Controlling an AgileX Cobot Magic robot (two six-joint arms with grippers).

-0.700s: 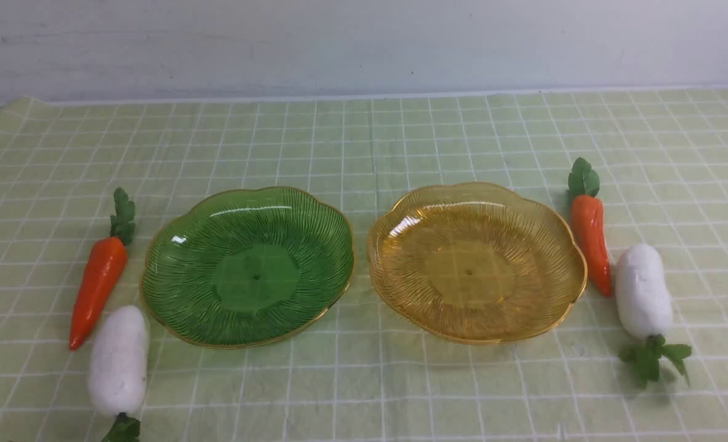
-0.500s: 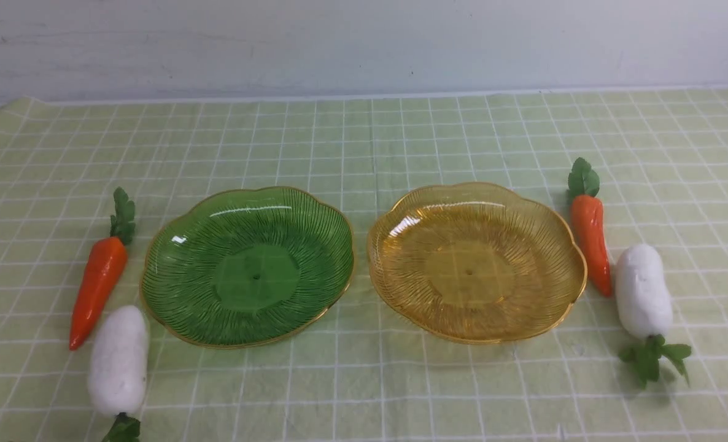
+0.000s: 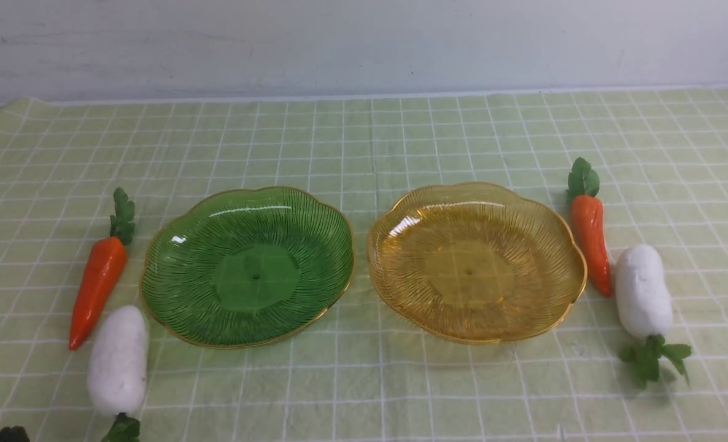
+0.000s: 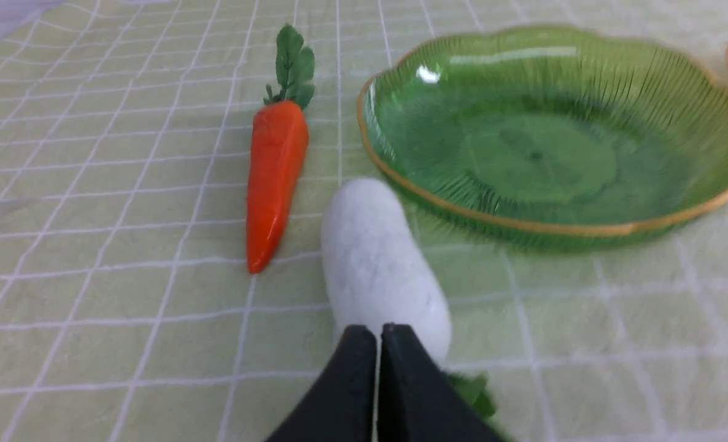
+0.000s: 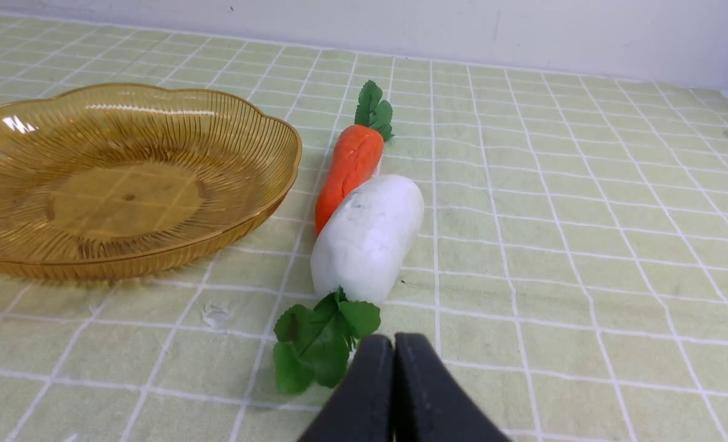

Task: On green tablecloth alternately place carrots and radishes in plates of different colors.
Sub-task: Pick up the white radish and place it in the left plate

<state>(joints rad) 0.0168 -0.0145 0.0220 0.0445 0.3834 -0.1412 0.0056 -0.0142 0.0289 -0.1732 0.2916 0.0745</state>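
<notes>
Front view: tablecloth (image 3: 364,141) fills the ground, pale green with a white grid, lightly wrinkled. White wall (image 3: 364,43) behind it.

Green plate (image 3: 247,267) sits left of centre and amber plate (image 3: 476,263) right of centre. They are side by side and flat on the cloth, rims near each other but apart. All four vegetables lie on the cloth, outside the plates.

Left radish (image 3: 118,361) lies at the near-left of the green plate, just beside its rim, leaves toward the robot. Right radish (image 3: 643,291) lies right of the amber plate, leaves toward the robot and splayed on the cloth.

Left carrot (image 3: 98,288) lies left of the green plate, farther back than the left radish, leaves pointing away from the robot. Its tip is near the radish's far end, with a small gap between them. Right carrot (image 3: 590,239) lies between the amber plate and the right radish, leaves pointing away. It is close against the radish's side; contact cannot be confirmed.

Left wrist view: left gripper (image 4: 378,331) clenched, fingers pressed flat together, over the leafy end of the left radish. It is not in contact with the radish.

Right wrist view: right gripper (image 5: 393,341) clenched likewise, fingers together, on the robot's side of the right radish, just beside its leaves.
</notes>
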